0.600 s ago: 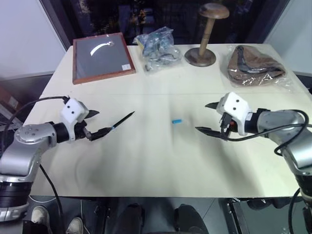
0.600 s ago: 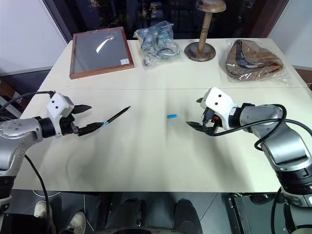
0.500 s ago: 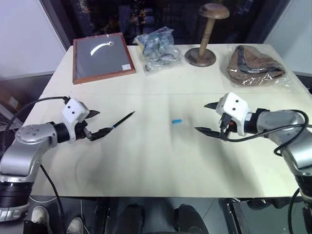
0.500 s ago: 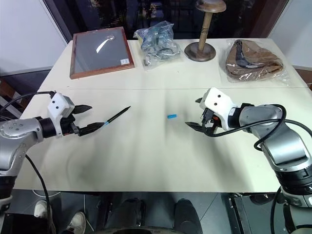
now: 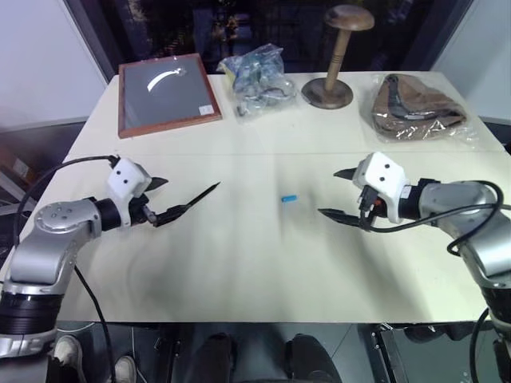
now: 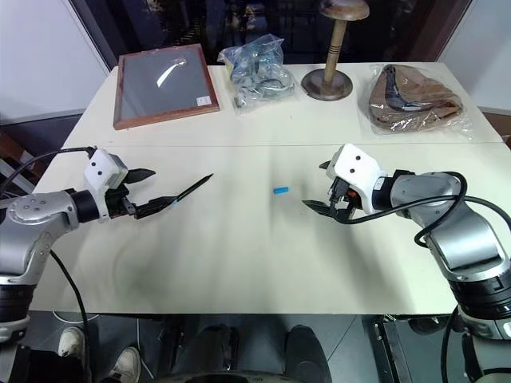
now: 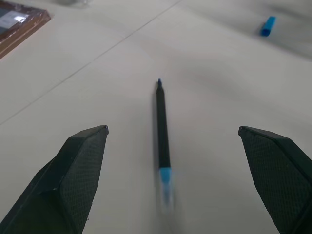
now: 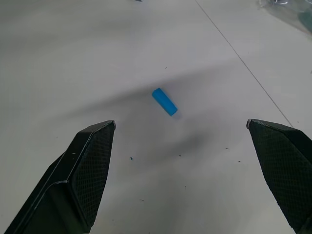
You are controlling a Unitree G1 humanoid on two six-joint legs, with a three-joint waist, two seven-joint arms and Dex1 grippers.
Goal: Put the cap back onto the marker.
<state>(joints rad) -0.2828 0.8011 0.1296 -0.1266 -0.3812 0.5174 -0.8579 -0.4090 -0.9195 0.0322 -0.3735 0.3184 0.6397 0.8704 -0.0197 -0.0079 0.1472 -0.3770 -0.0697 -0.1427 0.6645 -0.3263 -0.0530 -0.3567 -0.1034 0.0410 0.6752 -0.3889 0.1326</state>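
Jaws, left gripper [image 5: 162, 199]: spread wide apart, empty, pointing toward 3 o'clock with the marker's blue-banded end between the two fingers.
Jaws, right gripper [image 5: 338, 193]: spread wide apart, empty, pointing toward 9 o'clock at the cap.
Marker [image 5: 194, 201]: thin black stick lying flat on the table [image 5: 263, 263], uncapped, slanting from the left gripper toward 2 o'clock; whether a finger touches it cannot be told.
Cap [image 5: 289, 198]: small light-blue cylinder lying on its side near the table's centre, between the two grippers, nearer the right one, apart from both and from the marker.
Clear plastic bag, 12 o'clock [image 5: 257, 70]: holds bluish-grey items whose kind cannot be made out.
Clear plastic bag, 2 o'clock [image 5: 417, 108]: holds a brown folded item.
Wooden-framed panel, 10 o'clock [image 5: 166, 92]: dark surface, lying flat, with a small white label at one corner.
Wooden stand [image 5: 331, 56]: upright, round base and domed top, between the two bags.
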